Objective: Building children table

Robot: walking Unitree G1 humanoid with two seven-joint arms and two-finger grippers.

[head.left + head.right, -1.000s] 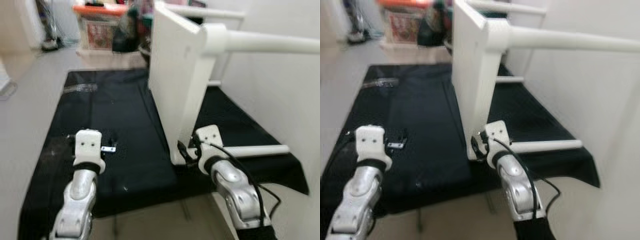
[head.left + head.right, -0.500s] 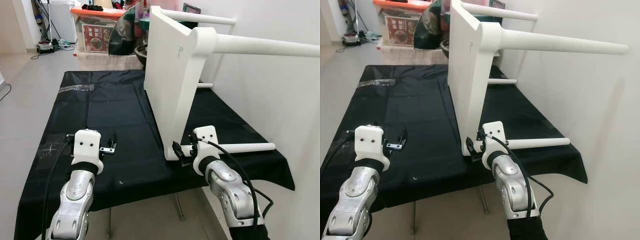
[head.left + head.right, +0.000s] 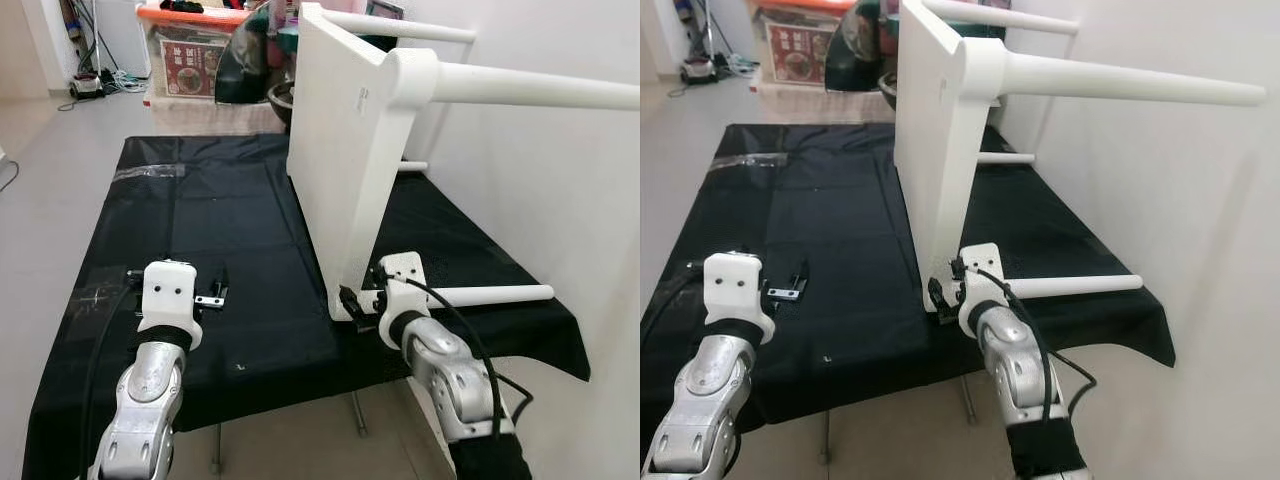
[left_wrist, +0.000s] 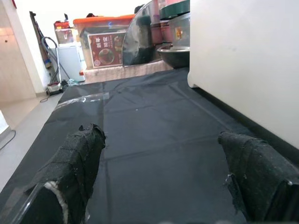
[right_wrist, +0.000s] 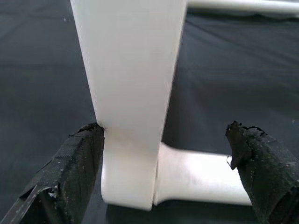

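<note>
On the black-covered work table (image 3: 200,210), the white children's table (image 3: 345,150) stands on its edge, legs pointing sideways. Right gripper (image 5: 163,172), fingers spread wide, straddles its lower corner beside one leg (image 3: 490,294). Left gripper (image 4: 163,179), fingers spread and empty, rests above the cloth.

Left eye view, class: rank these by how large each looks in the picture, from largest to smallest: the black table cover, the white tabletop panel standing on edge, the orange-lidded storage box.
1. black table cover
2. white tabletop panel
3. orange-lidded storage box: it stands far behind the table, so its small look may owe to distance.
</note>
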